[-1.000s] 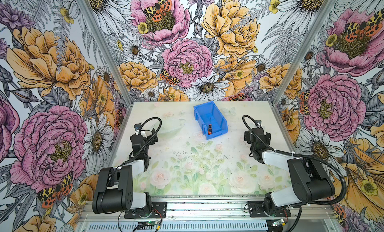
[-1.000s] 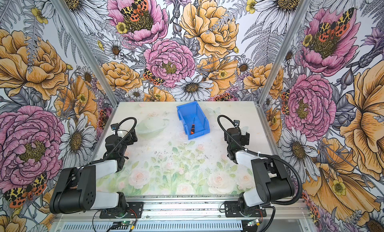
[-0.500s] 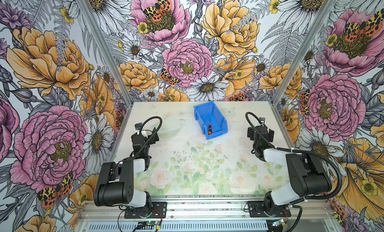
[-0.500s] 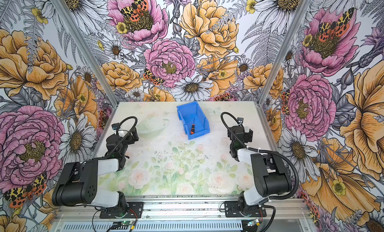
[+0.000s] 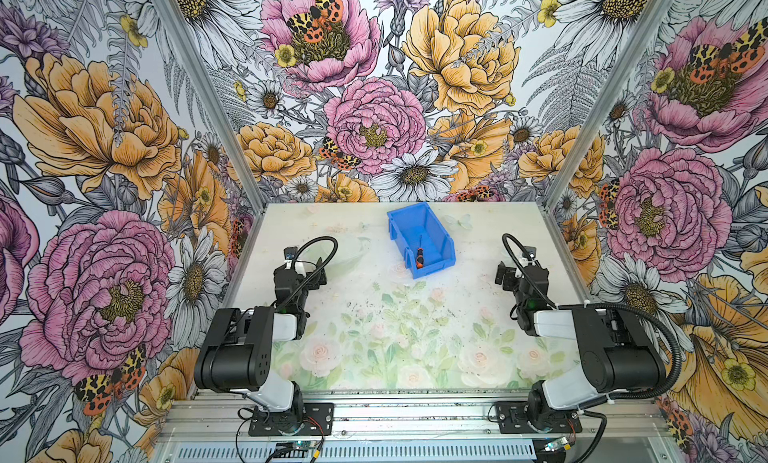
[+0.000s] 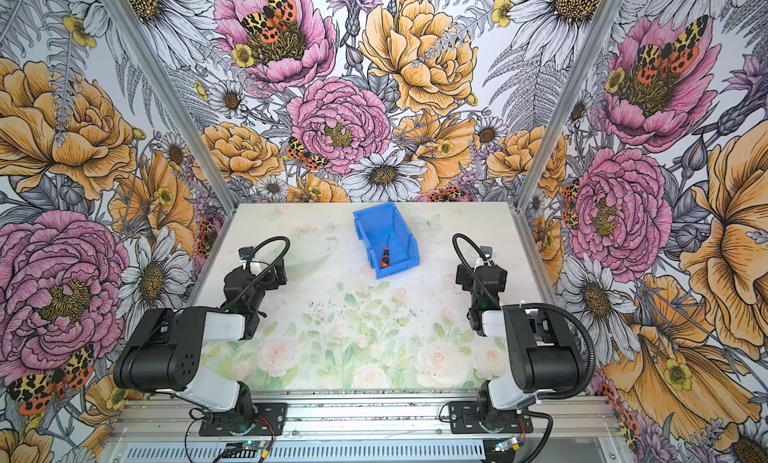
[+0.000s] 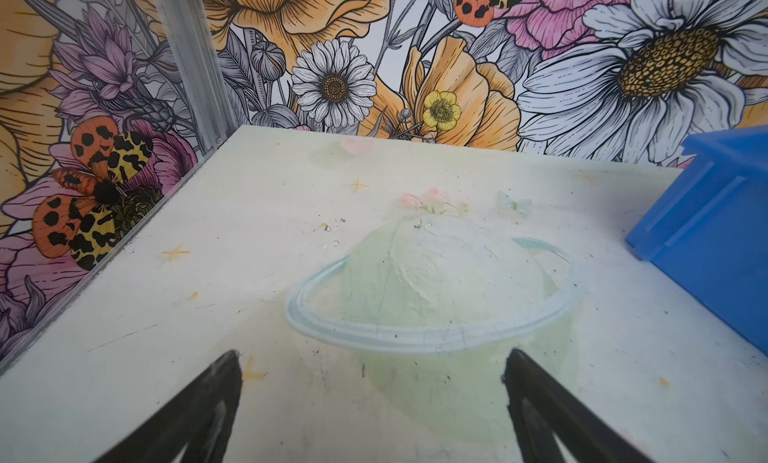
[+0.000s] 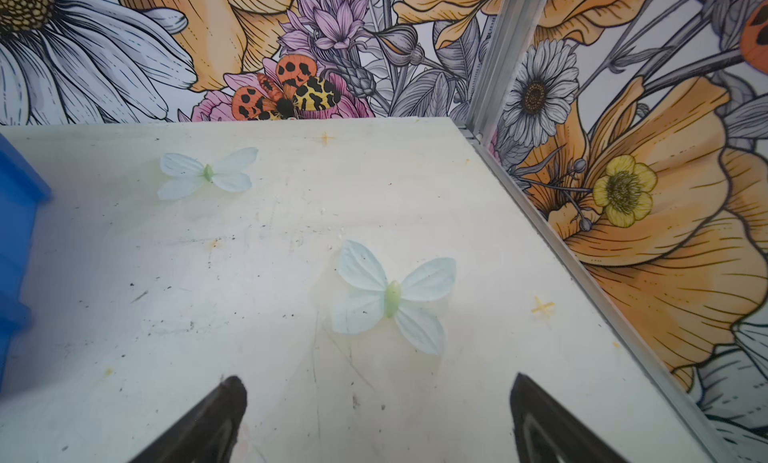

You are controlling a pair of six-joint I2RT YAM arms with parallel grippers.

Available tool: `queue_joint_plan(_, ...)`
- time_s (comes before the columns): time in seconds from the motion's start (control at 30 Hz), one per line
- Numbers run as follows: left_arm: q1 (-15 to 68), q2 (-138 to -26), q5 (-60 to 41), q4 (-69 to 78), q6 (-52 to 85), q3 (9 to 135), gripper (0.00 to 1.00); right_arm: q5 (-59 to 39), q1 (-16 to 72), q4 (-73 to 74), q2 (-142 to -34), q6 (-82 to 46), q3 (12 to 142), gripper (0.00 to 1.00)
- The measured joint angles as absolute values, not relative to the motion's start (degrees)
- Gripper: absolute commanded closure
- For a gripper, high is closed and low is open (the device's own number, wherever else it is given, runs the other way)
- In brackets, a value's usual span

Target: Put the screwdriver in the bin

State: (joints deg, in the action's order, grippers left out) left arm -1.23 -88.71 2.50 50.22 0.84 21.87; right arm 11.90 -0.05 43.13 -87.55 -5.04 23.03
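The blue bin (image 5: 397, 232) (image 6: 362, 232) stands at the back middle of the table, its lower front edge facing me. The screwdriver (image 5: 419, 258) (image 6: 386, 258), orange-and-black handle toward the front, lies on the bin's floor. My left gripper (image 5: 316, 274) (image 6: 277, 274) rests low at the left, well apart from the bin, open and empty (image 7: 372, 357). My right gripper (image 5: 503, 274) (image 6: 462, 275) sits low at the right, also open and empty (image 8: 376, 382). An outer wall of the bin (image 7: 715, 232) (image 8: 16, 232) shows at the edge of each wrist view.
The table top (image 5: 374, 315) carries a printed flower pattern and dark specks. Flowered walls with metal corner posts (image 5: 552, 199) close the back and both sides. A metal rail (image 5: 395, 415) with both arm bases runs along the front.
The right gripper has shifted a little to the right, away from the bin, and the left arm has shifted slightly too. The screwdriver has stayed in the bin.
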Motion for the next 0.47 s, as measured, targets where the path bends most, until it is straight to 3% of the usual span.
queue_joint_plan(0.47, 0.08, -88.71, 4.86, 50.89, -0.43, 21.87, 0.01, 10.59, -0.08, 47.09, -87.59, -5.06, 22.65, 0.01)
